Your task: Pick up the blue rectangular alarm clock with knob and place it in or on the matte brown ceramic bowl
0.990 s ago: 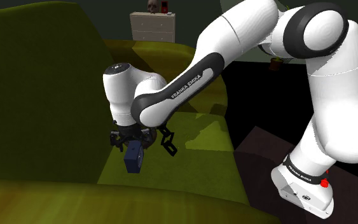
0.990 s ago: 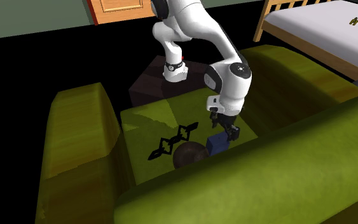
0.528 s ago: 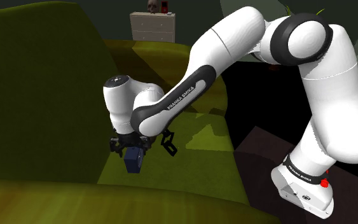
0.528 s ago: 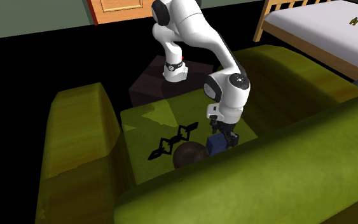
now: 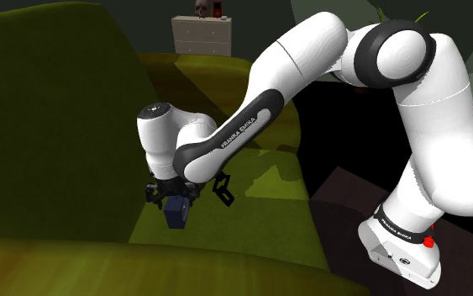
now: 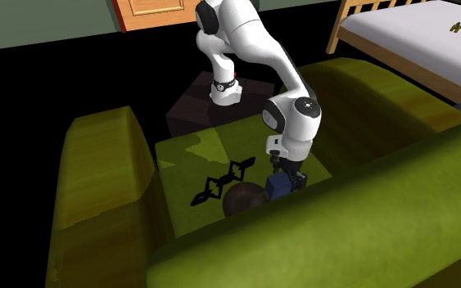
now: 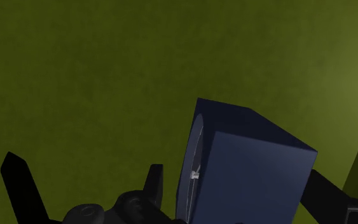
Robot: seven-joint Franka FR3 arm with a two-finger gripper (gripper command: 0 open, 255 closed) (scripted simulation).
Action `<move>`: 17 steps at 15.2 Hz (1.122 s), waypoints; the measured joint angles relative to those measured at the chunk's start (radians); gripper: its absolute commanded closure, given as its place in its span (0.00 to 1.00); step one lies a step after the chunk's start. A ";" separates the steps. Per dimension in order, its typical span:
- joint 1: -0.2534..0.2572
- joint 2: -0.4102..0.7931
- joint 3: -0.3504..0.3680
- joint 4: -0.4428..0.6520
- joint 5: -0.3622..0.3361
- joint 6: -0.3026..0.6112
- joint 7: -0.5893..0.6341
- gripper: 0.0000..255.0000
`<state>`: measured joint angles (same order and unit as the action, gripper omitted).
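Observation:
My gripper (image 5: pixel 174 198) is open around the dark blue box-shaped alarm clock (image 5: pixel 176 214), which stands on the olive-green sofa seat (image 5: pixel 251 181). In the second exterior view the clock (image 6: pixel 279 186) stands beside the round dark brown bowl (image 6: pixel 241 199), on the side toward that view's right; the sofa's backrest hides part of the bowl. In the wrist view the clock (image 7: pixel 247 165) sits between the black fingers (image 7: pixel 154 183), its round face turned toward one of them, with green cushion behind it.
A black zigzag object (image 6: pixel 220 182) lies on the seat next to the bowl, also seen near the hand (image 5: pixel 222 187). Tall sofa arms and the backrest (image 6: pixel 343 237) enclose the seat. A bed (image 6: pixel 409 33) and a dresser (image 5: pixel 202 35) stand farther off.
The hand has sunk a little around the clock and edged slightly toward the bowl; over the last half second it barely moved. The gripper is still open.

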<state>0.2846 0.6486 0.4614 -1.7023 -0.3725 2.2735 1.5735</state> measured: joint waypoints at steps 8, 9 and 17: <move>0.000 0.000 0.000 0.001 0.000 0.000 0.000 1.00; 0.000 0.000 0.000 0.001 0.000 0.000 0.000 1.00; -0.013 -0.049 0.020 0.002 0.025 -0.048 -0.014 1.00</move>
<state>0.2714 0.5992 0.4810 -1.7006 -0.3472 2.2250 1.5597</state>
